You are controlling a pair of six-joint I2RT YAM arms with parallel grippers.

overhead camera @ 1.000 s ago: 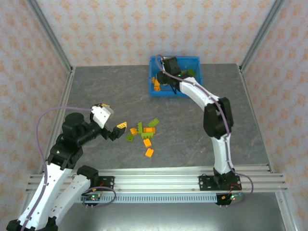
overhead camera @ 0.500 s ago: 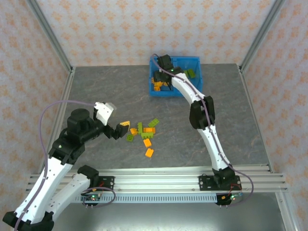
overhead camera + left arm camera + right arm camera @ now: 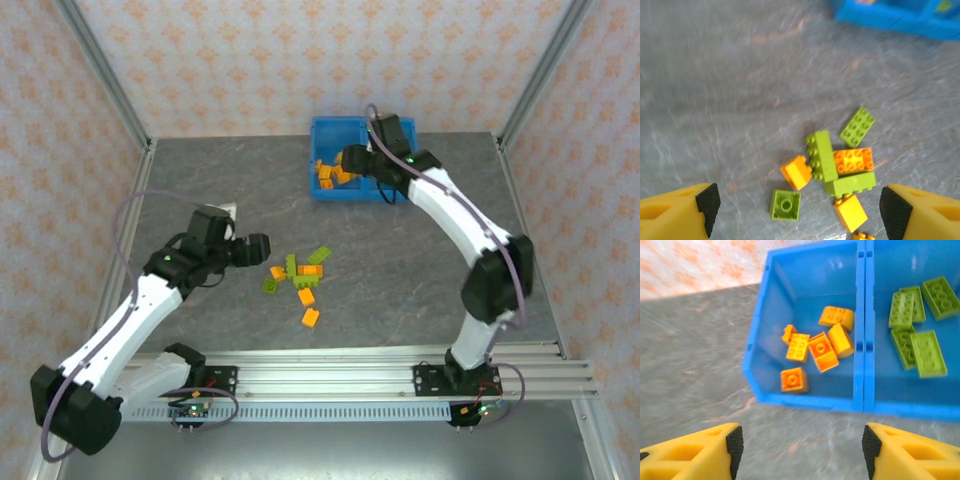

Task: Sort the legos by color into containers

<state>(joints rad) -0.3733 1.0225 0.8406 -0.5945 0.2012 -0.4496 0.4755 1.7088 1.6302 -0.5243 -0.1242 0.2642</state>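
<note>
Table [image 3: 200, 180]: grey, stone-patterned, with both arms reaching out over it.

Bin [image 3: 330, 127]: bright blue, at the far edge, lying below and just ahead of the right gripper [image 3: 352, 160]. In the right wrist view its middle wall [image 3: 863, 347] runs straight away from the gripper, closer to the right finger than to the left.

- Left compartment [image 3: 790, 285], ahead between the two fingers: orange legos [image 3: 822, 351] only, six counted, bunched toward the near wall.
- Right compartment [image 3: 890, 270], ahead and beyond the right finger: green legos [image 3: 927, 352] only, at least four, lying flat.

Right gripper: jaws well apart with nothing between them. The yellow fingers [image 3: 705, 447] hang over bare table just short of the bin's near wall.

Left gripper [image 3: 258, 248]: jaws wide, empty.

Loose pile [image 3: 840, 165]: on the table ahead of the left gripper, between the lines of its fingers and well apart from the bin.

- A long green brick [image 3: 822, 155] touches an orange studded brick [image 3: 853, 160] on its right.
- A green oblong [image 3: 850, 183] lies against their near side.
- A tilted green brick [image 3: 857, 127] is farthest from the gripper.
- A small orange brick [image 3: 796, 171] touches the long green one on its left.
- A green square brick [image 3: 785, 204], single stud up, sits alone and closest to the left finger.
</note>
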